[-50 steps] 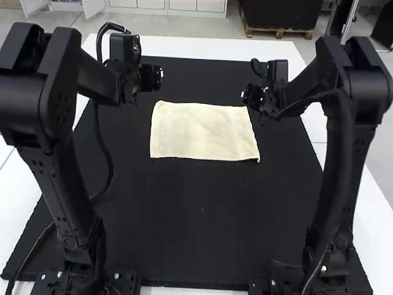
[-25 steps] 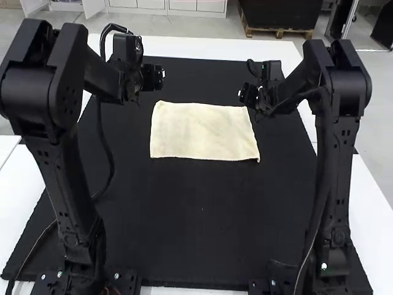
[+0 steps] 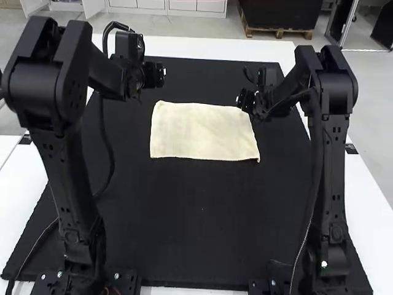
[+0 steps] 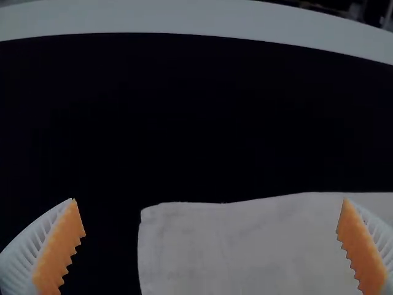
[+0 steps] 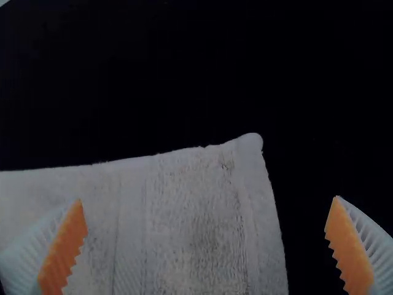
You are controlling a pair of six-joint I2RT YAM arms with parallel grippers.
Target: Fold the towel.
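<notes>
The cream towel (image 3: pixel 202 132) lies spread as a flat rectangle on the black mat. My left gripper (image 3: pixel 161 75) is above the towel's far left corner in the high view, and my right gripper (image 3: pixel 241 100) is over its far right corner. In the left wrist view the left gripper (image 4: pixel 209 246) stands wide open, with a corner of the towel (image 4: pixel 245 252) between and below its fingers. The right wrist view has the right gripper (image 5: pixel 206 246) wide open too, above another corner of the towel (image 5: pixel 190 215). Neither holds cloth.
The black mat (image 3: pixel 196 215) covers most of the white table (image 3: pixel 202 47). A cable (image 3: pixel 105 138) from the left arm hangs over the mat's left part. Both arms stand at the near edge, one on each side.
The right arm's gripper has shifted a little left, toward the towel's far right corner, and its elbow has swung inward. The left gripper has edged slightly right. The towel lies unchanged.
</notes>
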